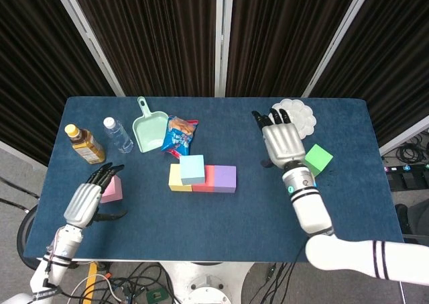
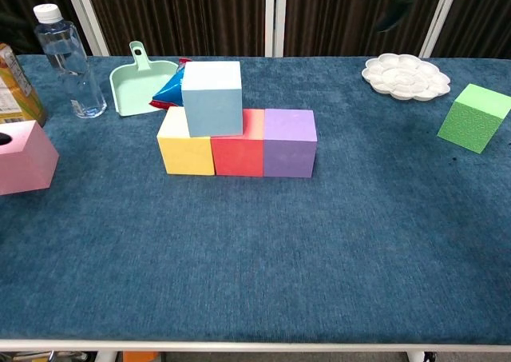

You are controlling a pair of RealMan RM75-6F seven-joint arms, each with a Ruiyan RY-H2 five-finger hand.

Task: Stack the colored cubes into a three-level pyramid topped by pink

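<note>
A yellow cube (image 2: 186, 150), a red cube (image 2: 238, 148) and a purple cube (image 2: 289, 144) stand in a row at mid-table. A light blue cube (image 2: 211, 98) sits on top, across the yellow and red ones, with nothing touching it. The pink cube (image 1: 112, 189) lies at the left. My left hand (image 1: 86, 202) hovers at its near left side with fingers spread, and a dark fingertip shows on the cube's top in the chest view. The green cube (image 1: 318, 160) lies at the right. My right hand (image 1: 283, 141) is just left of it, fingers apart and holding nothing.
At the back left stand a tea bottle (image 1: 84, 143), a water bottle (image 1: 118, 135), a mint dustpan (image 1: 150, 129) and a snack bag (image 1: 179, 135). A white flower-shaped dish (image 2: 406, 76) sits at the back right, partly behind my right hand in the head view.
</note>
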